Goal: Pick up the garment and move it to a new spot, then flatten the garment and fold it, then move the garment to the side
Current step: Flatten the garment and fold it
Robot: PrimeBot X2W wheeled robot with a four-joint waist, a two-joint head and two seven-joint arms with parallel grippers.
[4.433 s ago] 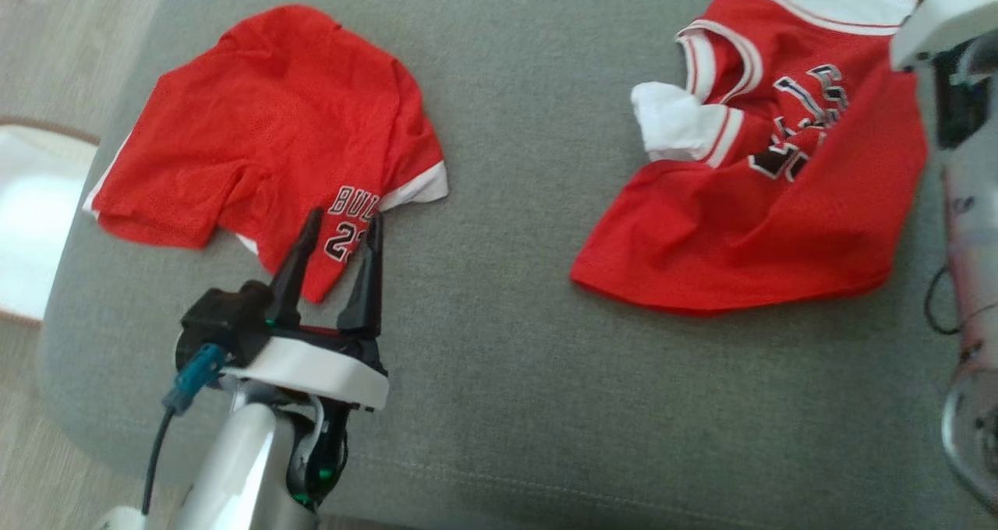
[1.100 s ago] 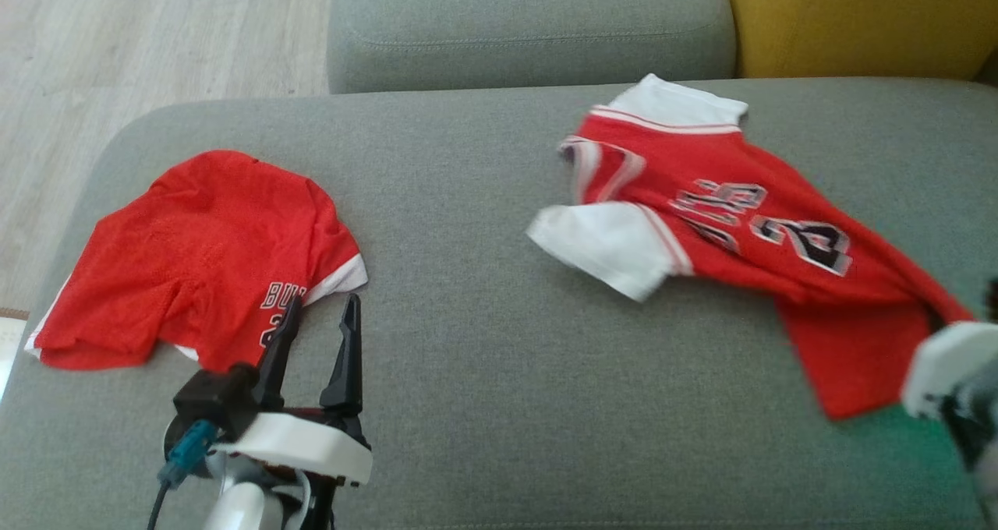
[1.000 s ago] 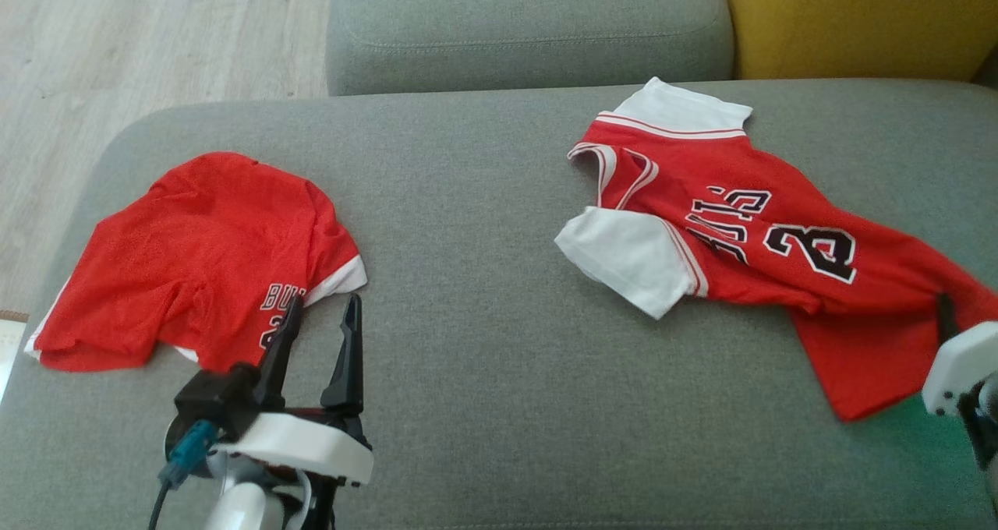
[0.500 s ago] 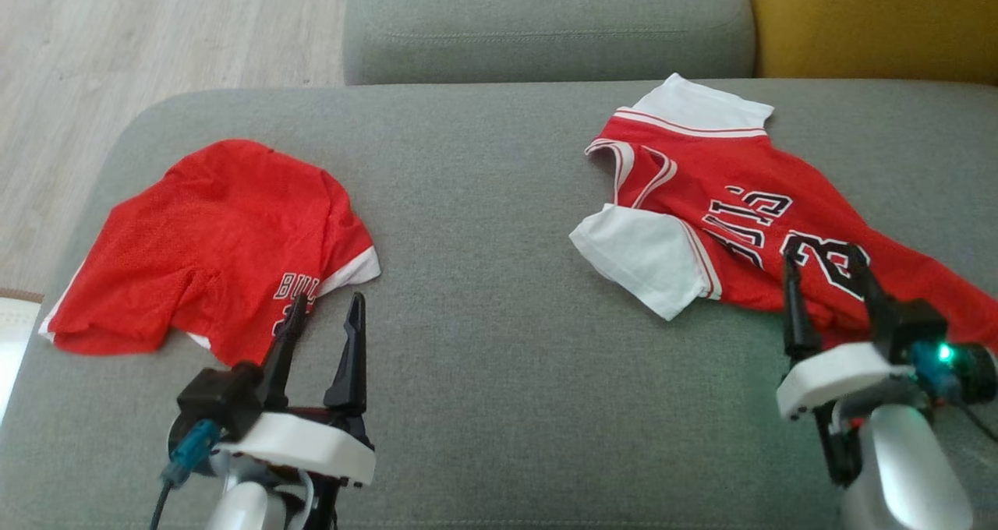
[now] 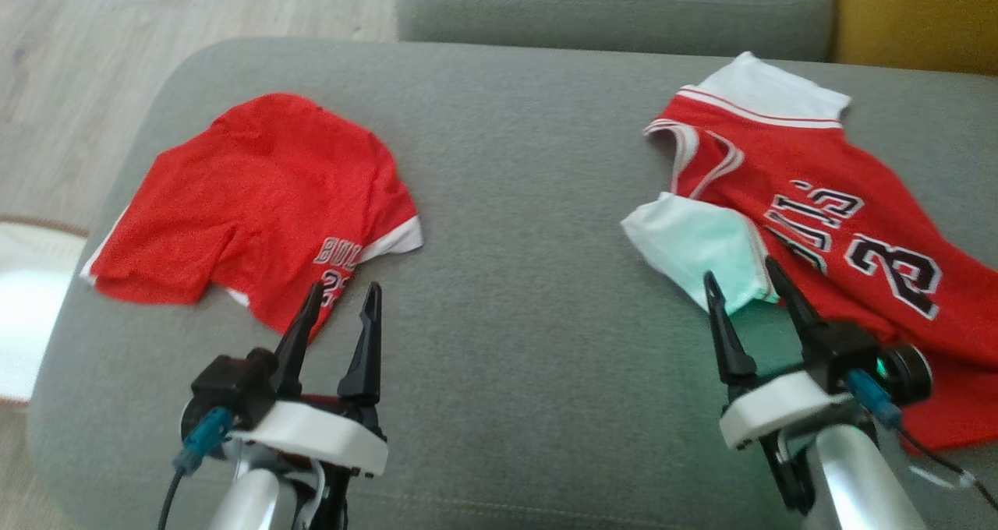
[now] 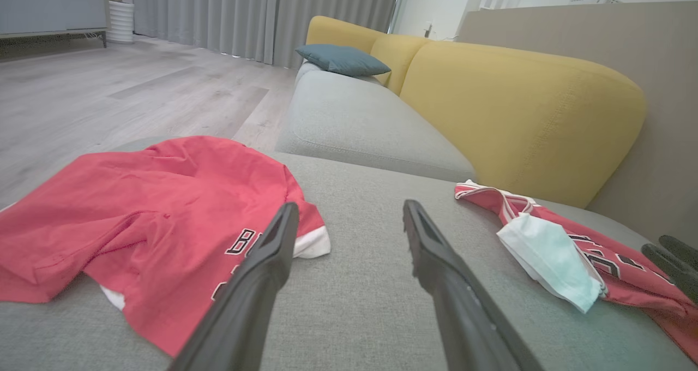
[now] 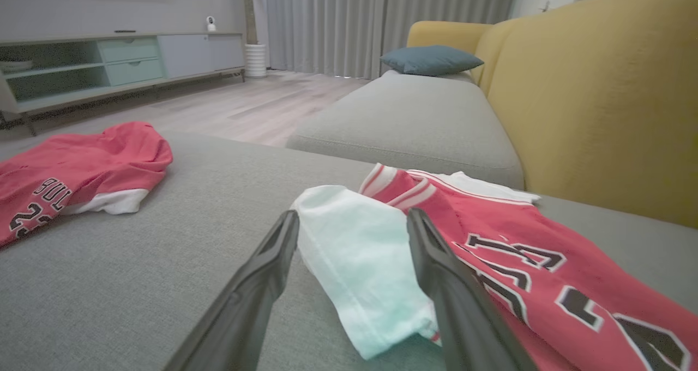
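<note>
Grey sofa seat [image 5: 514, 203] spans view. Jersey [image 5: 780, 156] lies rumpled on its right side, number 23 up, white sleeve [image 5: 694, 242] toward middle. Folded shorts [image 5: 257, 195] on left side. Right gripper [image 5: 739, 270] spread, empty, tips beside sleeve. Left gripper [image 5: 345, 288] spread, empty, at folded shorts' edge.

The red mesh basketball jersey with white sleeves [image 5: 819, 171] runs off the head view's right edge, and part of its lower body is hidden behind the right gripper [image 5: 741, 270]. On the folded red mesh shorts [image 5: 249, 187], the black-and-white lettering breaks off at a fold. The number below it is partly covered by the left gripper [image 5: 346, 287].
</note>
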